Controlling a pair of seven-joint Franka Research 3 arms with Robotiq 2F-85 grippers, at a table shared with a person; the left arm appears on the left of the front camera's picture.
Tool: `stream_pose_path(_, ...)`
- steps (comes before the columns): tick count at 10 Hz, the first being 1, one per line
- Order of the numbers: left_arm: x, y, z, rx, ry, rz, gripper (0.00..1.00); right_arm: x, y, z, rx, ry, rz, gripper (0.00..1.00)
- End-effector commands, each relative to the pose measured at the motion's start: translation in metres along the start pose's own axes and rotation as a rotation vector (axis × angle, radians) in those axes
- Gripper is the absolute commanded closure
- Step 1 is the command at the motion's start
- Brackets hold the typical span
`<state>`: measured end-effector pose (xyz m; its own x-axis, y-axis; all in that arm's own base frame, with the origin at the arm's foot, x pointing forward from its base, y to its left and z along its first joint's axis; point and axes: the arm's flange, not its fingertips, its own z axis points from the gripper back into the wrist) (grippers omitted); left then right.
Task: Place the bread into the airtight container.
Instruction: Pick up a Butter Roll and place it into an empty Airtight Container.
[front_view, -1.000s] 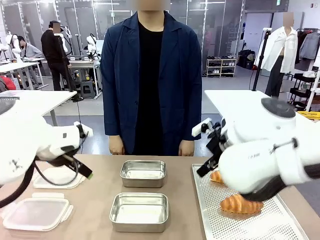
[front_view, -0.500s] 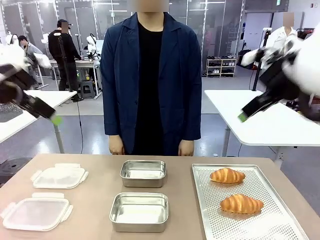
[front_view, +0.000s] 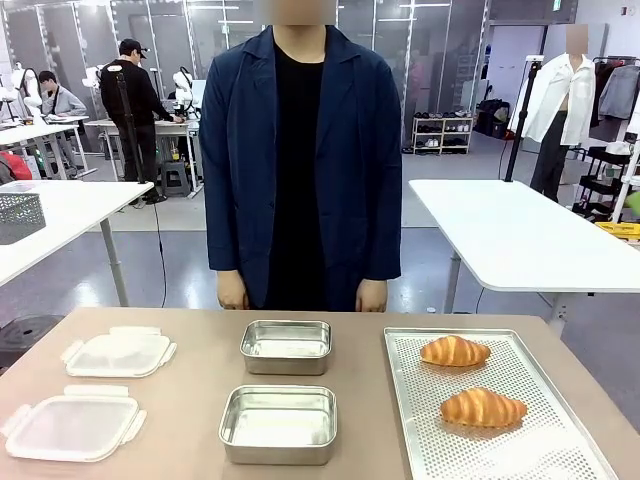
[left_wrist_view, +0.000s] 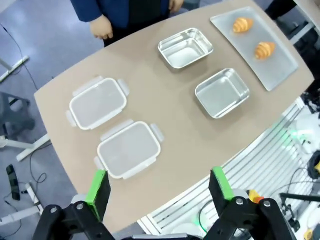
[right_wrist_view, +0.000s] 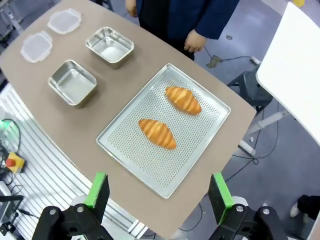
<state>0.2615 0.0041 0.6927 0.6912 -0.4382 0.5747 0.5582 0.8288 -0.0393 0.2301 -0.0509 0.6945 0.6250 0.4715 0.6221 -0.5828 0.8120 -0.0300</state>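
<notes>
Two golden croissants (front_view: 455, 350) lying on tray (front_view: 540, 450), steel containers (front_view: 278, 424) empty, lidless

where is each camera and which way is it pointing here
Front view: at the robot's edge of the table, facing across it to the person standing at the far side, torso and hands visible.
Left wrist view: high above the table, looking down past the open left gripper onto the lids.
Right wrist view: high up too, looking down past the open right gripper onto the tray of croissants.
Shared: both wrist views catch the two metal containers.
</notes>
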Motion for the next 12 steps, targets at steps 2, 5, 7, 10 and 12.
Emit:
stream_pose_path(2, -0.028, 0.006, 0.046, 0.022, -0.029, -0.016, 0.00, -0.030, 0.000, 0.027, 0.008, -0.030, -0.003, 0.00)
stream_pose_path(5, -0.032, 0.003, 0.050, 0.023, -0.057, 0.004, 0.00, -0.031, 0.004, 0.033, 0.001, -0.036, -0.019, 0.00)
stream_pose_path(7, -0.032, 0.003, 0.050, 0.023, -0.057, 0.004, 0.00, -0.031, 0.004, 0.033, 0.001, -0.036, -0.019, 0.00)
stream_pose_path(10, -0.032, 0.003, 0.050, 0.023, -0.057, 0.004, 0.00, -0.031, 0.004, 0.033, 0.001, -0.036, -0.019, 0.00)
stream_pose_path(12, -0.032, 0.003, 0.050, 0.023, -0.057, 0.004, 0.00, -0.014, 0.006, 0.023, 0.000, 0.099, 0.238, 0.00)
